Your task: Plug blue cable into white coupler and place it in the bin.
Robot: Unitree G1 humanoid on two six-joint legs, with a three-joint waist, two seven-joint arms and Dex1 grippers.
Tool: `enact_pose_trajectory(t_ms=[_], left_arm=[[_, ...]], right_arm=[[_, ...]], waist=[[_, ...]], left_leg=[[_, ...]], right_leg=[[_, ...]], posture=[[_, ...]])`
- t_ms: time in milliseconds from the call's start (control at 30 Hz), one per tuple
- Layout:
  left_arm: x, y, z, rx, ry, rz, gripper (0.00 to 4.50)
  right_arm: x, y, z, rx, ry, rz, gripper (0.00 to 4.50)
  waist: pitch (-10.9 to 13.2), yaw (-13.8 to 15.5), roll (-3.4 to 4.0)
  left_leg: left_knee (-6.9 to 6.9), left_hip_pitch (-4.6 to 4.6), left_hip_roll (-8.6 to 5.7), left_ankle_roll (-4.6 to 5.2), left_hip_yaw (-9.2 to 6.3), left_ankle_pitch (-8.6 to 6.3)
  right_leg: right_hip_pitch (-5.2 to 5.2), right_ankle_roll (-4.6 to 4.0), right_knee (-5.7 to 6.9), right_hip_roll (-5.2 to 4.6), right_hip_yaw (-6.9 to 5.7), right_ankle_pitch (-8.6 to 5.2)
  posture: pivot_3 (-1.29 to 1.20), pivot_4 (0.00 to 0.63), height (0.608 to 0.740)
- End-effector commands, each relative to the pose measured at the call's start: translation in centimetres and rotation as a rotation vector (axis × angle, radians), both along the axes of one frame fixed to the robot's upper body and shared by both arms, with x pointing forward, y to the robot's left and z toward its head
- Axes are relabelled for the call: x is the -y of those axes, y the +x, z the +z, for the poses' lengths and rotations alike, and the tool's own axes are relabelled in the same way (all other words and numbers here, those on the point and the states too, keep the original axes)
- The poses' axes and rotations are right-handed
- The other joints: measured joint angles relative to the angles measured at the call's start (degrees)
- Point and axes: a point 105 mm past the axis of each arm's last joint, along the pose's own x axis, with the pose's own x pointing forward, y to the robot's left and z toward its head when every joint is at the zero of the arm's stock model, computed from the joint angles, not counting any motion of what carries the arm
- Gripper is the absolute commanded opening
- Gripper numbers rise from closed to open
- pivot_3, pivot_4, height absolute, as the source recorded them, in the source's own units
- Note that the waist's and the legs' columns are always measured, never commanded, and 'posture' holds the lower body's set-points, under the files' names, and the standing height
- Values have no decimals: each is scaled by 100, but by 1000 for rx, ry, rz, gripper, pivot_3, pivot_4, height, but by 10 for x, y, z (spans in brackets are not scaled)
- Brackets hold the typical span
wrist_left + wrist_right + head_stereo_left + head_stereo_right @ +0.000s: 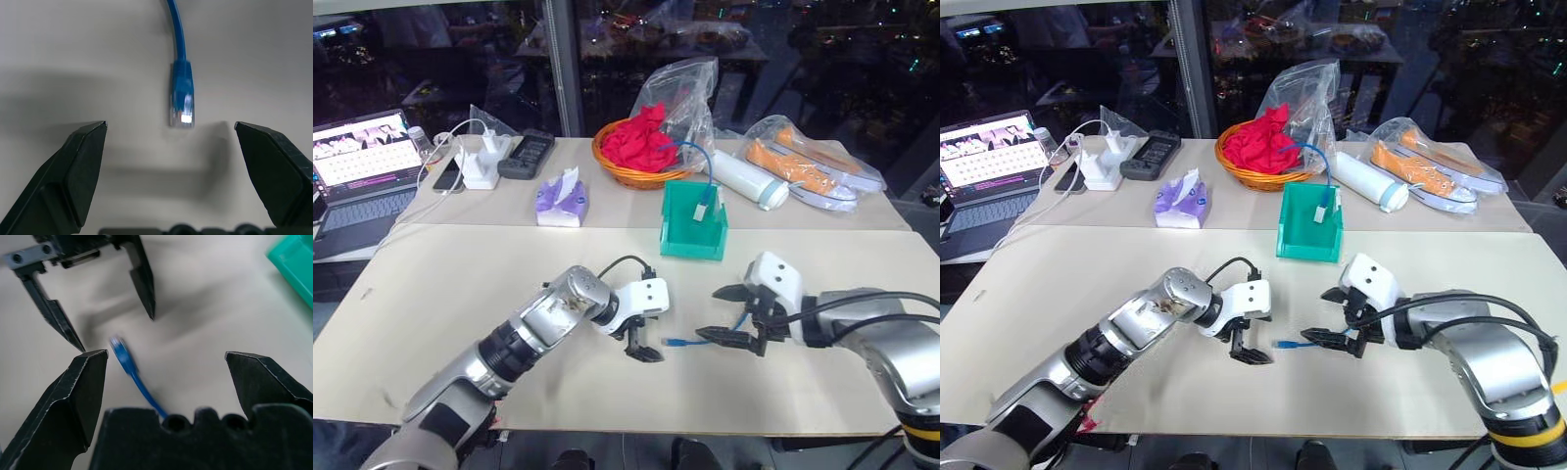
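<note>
left gripper (644, 351): wide open, hanging right over the clear plug end of the thin blue cable (683, 343)
right gripper (730, 314): open too, nothing held
cable: on the beige desk (460, 294), between both
teal plastic bin (693, 223): further back

Left gripper (644, 350) low over tabletop, pointing down and toward right side, fingers (73, 171) spread wide, nothing between them. Right gripper (724, 313) facing it from opposite side, tilted downward, fingers (78, 391) wide apart, nothing gripped.
</note>
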Motion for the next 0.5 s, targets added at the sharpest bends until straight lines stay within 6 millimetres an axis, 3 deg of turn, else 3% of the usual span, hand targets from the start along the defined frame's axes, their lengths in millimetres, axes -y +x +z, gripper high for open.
enact_pose_trajectory(t_ms=[33,67,100,167,500], left_arm=[[5,-3,-5,-19,-9,-8,4500],[5,-3,-7,-22,-8,-8,4500],[5,-3,-8,-25,-8,-7,3981],[5,-4,-10,-29,-8,-7,3617],[14,-2,-11,-29,-66,-12,91]], right_arm=[[6,-4,14,59,3,-29,4451],[8,-6,14,60,2,-35,4451],[10,-7,14,63,1,-45,4500],[12,-9,16,67,0,-58,4500],[19,-17,30,72,15,-117,4500]], waist=[[0,14,0],[0,30,0],[0,37,0],[0,40,0],[0,72,0]], left_leg=[[1,-1,0,1,0,0],[2,0,-1,2,0,-1],[3,0,0,4,-2,-2],[7,0,-1,7,-1,-4],[8,0,-1,7,-1,-4]], right_leg=[[0,0,0,0,0,0],[2,1,0,0,0,1],[4,1,0,0,0,1],[4,2,-1,0,0,2],[6,3,-1,0,0,2]], posture=[[0,150,740],[0,150,740],[0,150,740],[0,150,740],[0,150,740]])
